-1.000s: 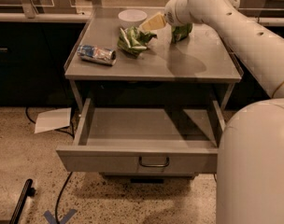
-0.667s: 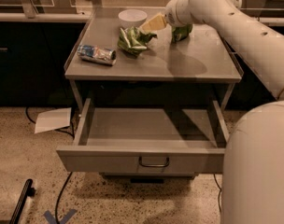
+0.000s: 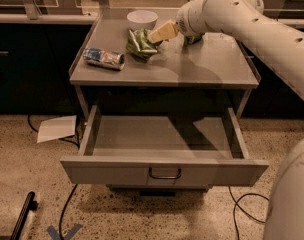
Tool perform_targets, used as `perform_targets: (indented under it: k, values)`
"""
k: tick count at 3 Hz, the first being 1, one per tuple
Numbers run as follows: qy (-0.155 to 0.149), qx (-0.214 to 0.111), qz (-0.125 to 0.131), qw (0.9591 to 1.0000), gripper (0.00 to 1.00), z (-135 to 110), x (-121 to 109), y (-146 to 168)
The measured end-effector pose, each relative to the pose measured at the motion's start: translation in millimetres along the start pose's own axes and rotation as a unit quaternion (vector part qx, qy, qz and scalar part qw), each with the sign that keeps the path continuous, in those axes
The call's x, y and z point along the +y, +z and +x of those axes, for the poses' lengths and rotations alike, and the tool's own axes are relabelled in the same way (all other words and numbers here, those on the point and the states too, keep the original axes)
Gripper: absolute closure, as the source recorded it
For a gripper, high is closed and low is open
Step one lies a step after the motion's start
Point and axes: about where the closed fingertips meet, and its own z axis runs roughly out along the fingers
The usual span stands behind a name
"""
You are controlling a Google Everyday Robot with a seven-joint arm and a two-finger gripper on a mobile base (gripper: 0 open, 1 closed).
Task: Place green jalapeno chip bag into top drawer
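The green jalapeno chip bag (image 3: pixel 141 44) lies crumpled on the bench (image 3: pixel 212 66), toward the back and left of centre. The end effector (image 3: pixel 153 35) comes in from the right on the white arm (image 3: pixel 252 19), and its pale tan tip meets the bag's upper right edge. Whether it grips the bag or only touches it cannot be told.

Just behind the bag stands 1 white bowl (image 3: pixel 142 19), round and smooth; its inside cannot be made out. A blue-silver can (image 3: pixel 103 58) lies on its side to the left, apart from the bag. A second green bag (image 3: pixel 192 38) shows partly behind the arm.

Below the bench top, the top drawer (image 3: pixel 112 173) is pulled out toward the camera. It is wide, shallow, grey metal, with a flat front panel and a dark curved handle (image 3: pixel 165 174) at the centre. Its floor shows only the arm's shadow across the right side.

A sheet of pale paper (image 3: pixel 57 128) lies on the speckled floor to the left.
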Motion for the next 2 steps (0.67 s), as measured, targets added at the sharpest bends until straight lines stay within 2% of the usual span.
perform_targets:
  k: [1, 2]
  values:
    - [0.014, 0.006, -0.011, 0.9998, 0.00, 6, 2, 11]
    - [0.035, 0.017, -0.042, 0.9983, 0.00, 16, 14, 33]
